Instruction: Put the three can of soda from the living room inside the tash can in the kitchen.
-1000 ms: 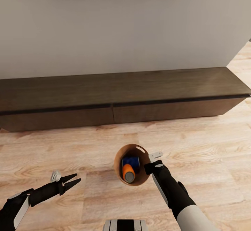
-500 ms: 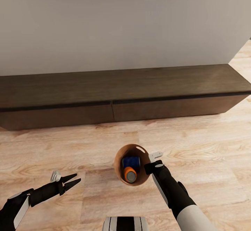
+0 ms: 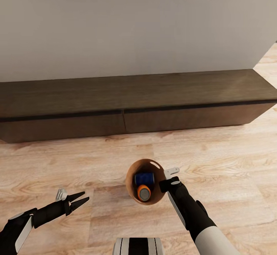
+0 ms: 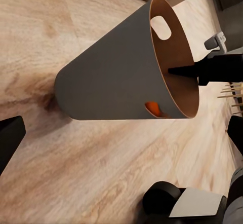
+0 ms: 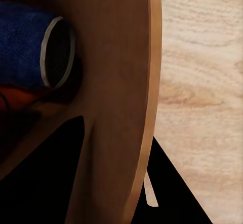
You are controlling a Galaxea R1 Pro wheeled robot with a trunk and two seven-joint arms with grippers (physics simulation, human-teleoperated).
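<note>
Right gripper (image 3: 168, 180) pinched on the bin (image 3: 132, 193) rim, one finger inside, one outside; bin carried above plank floor (image 3: 231, 162) before a low cabinet (image 3: 127, 105); blue can (image 3: 144, 178) and orange can (image 3: 144, 193) loose inside; probably light, stiff-walled, cargo liable to roll; left gripper (image 3: 85, 198) spread, empty.

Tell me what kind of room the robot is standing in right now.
Probably a living room: a long, low dark wood cabinet runs along a plain pale wall, and the floor is pale wood planks. No kitchen counters or cupboards are in view.
</note>
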